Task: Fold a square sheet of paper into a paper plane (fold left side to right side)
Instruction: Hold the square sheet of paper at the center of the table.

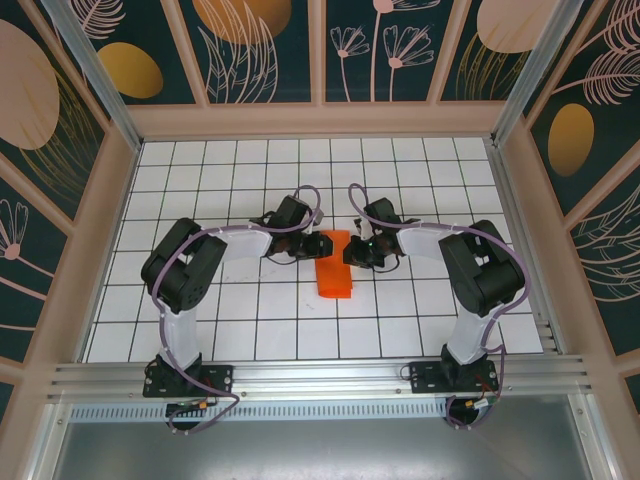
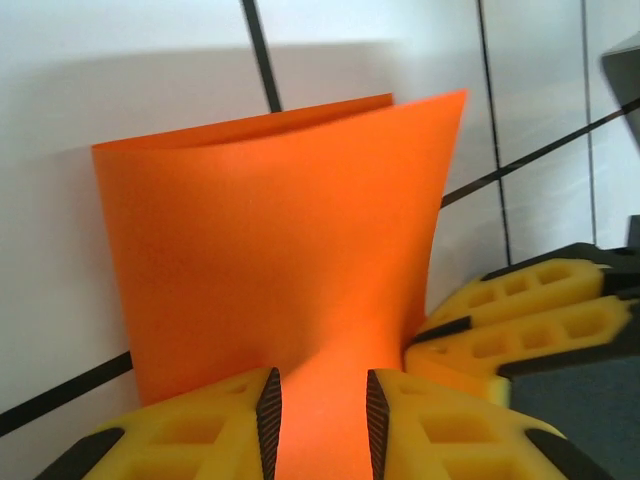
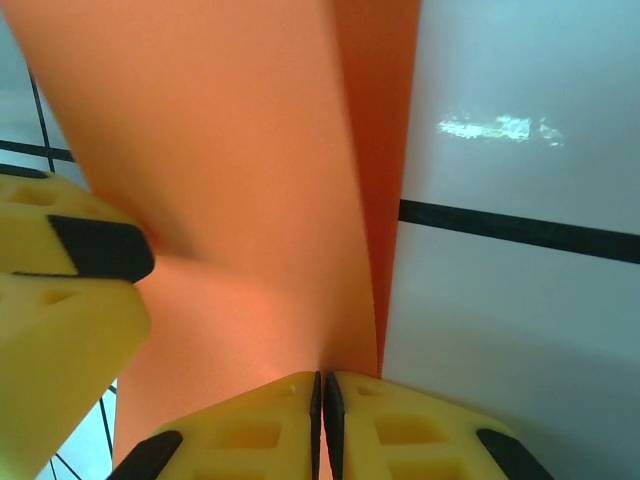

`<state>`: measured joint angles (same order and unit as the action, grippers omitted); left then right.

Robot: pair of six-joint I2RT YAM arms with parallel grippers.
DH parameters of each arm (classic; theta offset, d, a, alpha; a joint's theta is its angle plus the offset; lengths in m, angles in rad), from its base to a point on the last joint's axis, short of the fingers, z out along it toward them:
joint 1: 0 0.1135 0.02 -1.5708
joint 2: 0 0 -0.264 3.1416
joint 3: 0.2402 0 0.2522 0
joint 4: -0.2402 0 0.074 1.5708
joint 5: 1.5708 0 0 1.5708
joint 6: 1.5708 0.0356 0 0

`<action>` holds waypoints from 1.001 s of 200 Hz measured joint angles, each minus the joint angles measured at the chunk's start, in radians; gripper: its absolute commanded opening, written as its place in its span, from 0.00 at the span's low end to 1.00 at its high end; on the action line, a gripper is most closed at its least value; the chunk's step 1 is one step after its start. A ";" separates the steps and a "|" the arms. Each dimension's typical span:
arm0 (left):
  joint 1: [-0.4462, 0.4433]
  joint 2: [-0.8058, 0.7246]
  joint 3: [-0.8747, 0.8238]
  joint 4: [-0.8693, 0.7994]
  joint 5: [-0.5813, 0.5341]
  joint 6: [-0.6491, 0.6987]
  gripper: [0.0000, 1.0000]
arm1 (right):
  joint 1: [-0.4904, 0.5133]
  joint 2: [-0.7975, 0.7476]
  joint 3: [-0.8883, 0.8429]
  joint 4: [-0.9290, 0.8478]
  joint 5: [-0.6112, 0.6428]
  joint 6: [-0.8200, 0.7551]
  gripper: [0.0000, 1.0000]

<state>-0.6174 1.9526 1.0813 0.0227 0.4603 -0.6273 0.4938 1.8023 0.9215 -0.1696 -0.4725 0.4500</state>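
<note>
The square sheet of paper (image 1: 335, 275) is bright orange and lies doubled over as a narrow rectangle in the middle of the table. Its two layers bow apart at the far edge in the left wrist view (image 2: 280, 250). My left gripper (image 1: 318, 245) is at the sheet's far left corner, its jaws (image 2: 320, 410) open, with the orange surface showing in the gap between them. My right gripper (image 1: 352, 250) is at the far right edge, shut (image 3: 322, 395) on the paper (image 3: 230, 180), which rises and curves there. Both grippers almost touch.
The white tiled table (image 1: 240, 310) with black grid lines is walled by wooden panels (image 1: 310, 118) at the back and sides. A metal rail (image 1: 320, 375) carries both arm bases at the near edge. The right gripper's yellow fingers (image 2: 520, 320) sit close beside the left jaws.
</note>
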 measured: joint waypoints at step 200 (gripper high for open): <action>-0.030 0.012 0.000 0.013 -0.072 0.000 0.29 | -0.049 0.040 0.137 0.050 -0.024 0.049 0.13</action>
<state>-0.6476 1.9644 1.0809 0.0357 0.3878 -0.6277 0.4450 1.8420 1.0588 -0.1196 -0.4961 0.4988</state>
